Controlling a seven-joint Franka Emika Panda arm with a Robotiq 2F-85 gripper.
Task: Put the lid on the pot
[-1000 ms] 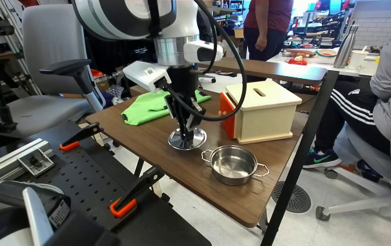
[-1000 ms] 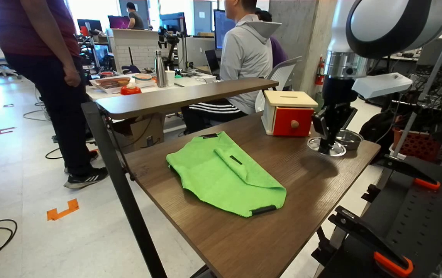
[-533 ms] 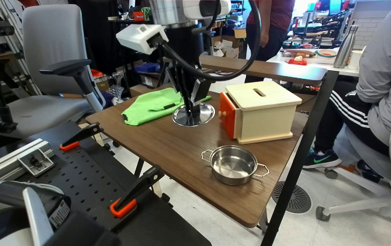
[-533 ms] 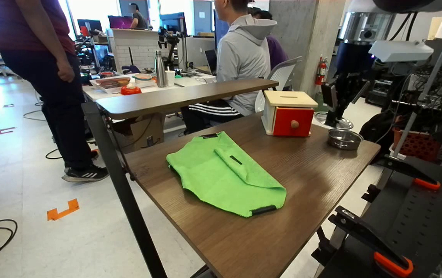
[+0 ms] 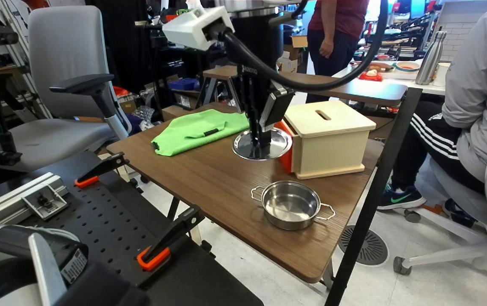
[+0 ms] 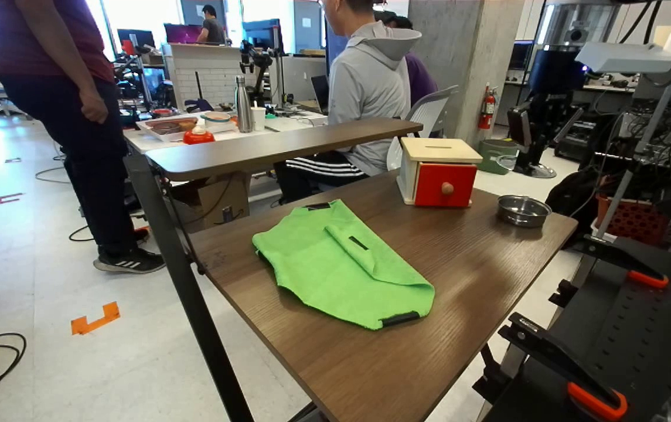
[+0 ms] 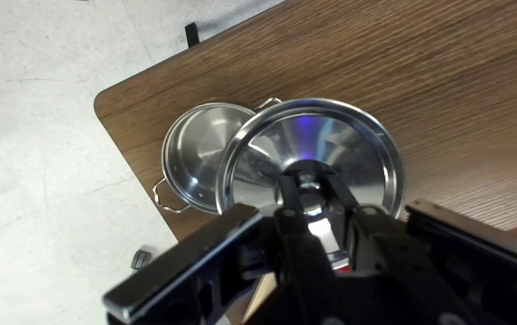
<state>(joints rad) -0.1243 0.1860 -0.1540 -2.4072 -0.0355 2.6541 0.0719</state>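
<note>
Claw (image 7: 311, 187) gripping lid (image 7: 305, 137), both higher than before, pot (image 5: 290, 208) unmoved.

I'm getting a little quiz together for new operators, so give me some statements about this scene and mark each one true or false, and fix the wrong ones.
1. In the wrist view, the lid hides part of the pot. True.
2. Nothing is being held. False: the gripper holds the lid by its knob.
3. The green cloth lies on the table. True.
4. The only box on the table has a blue front. False: the wooden box has a red front.
5. The pot is covered. False: it stands open, with its inside showing.
6. The pot stands upright on the table. True.
</note>
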